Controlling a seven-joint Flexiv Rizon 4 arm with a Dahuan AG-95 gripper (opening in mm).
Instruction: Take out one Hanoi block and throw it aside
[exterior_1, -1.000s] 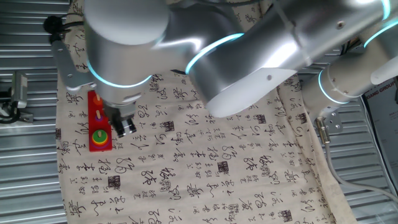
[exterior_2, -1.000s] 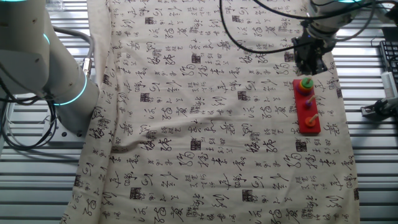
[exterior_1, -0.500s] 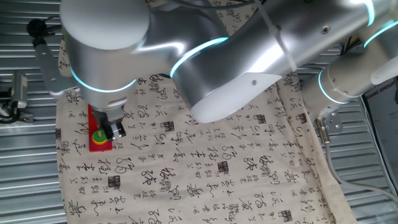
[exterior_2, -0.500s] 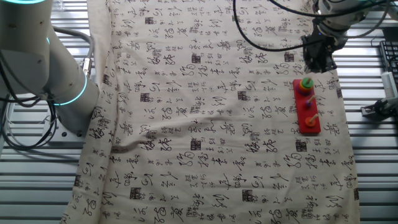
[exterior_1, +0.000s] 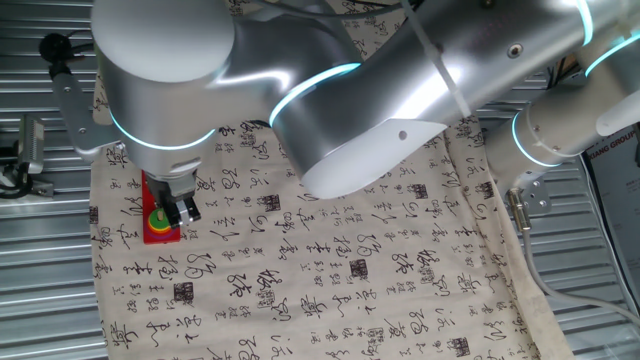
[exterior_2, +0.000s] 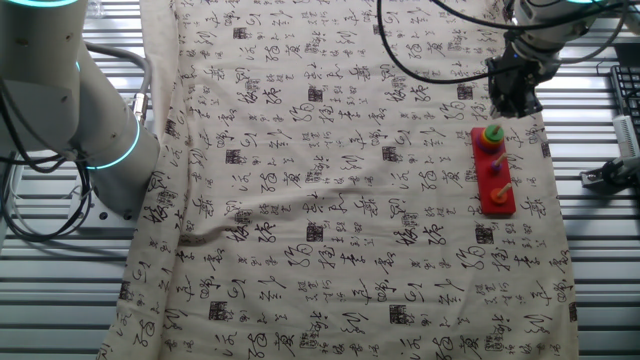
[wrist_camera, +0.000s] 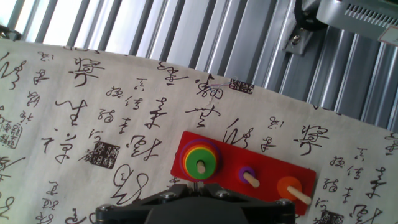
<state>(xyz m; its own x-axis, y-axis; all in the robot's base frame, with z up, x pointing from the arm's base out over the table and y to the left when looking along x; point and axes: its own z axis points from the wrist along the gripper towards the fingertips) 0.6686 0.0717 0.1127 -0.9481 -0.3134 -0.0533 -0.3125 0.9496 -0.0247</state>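
Note:
The green Hanoi block (wrist_camera: 192, 162) is the top ring of a stack on the end peg of the red base (wrist_camera: 273, 169). Yellow, purple and red discs lie under it. It also shows in one fixed view (exterior_1: 157, 217) and in the other fixed view (exterior_2: 490, 133). The middle peg carries a small purple disc (wrist_camera: 248, 173) and the last peg an orange disc (wrist_camera: 287, 186). My gripper (wrist_camera: 198, 185) hangs just beside the stack, jaws close together and empty. It also shows in one fixed view (exterior_1: 183, 209) and in the other fixed view (exterior_2: 513, 97), apart from the block.
A cream cloth with black calligraphy (exterior_2: 330, 180) covers the table. Ribbed metal (wrist_camera: 205, 34) lies beyond the cloth edge close behind the base. A metal bracket (wrist_camera: 336, 18) is at the top right of the hand view. A second arm's base (exterior_2: 100, 150) stands at the cloth's far side.
The arm shifted slightly towards the red base, keeping the gripper next to the stacked end. Over the last half second it has barely moved. The block has not moved.

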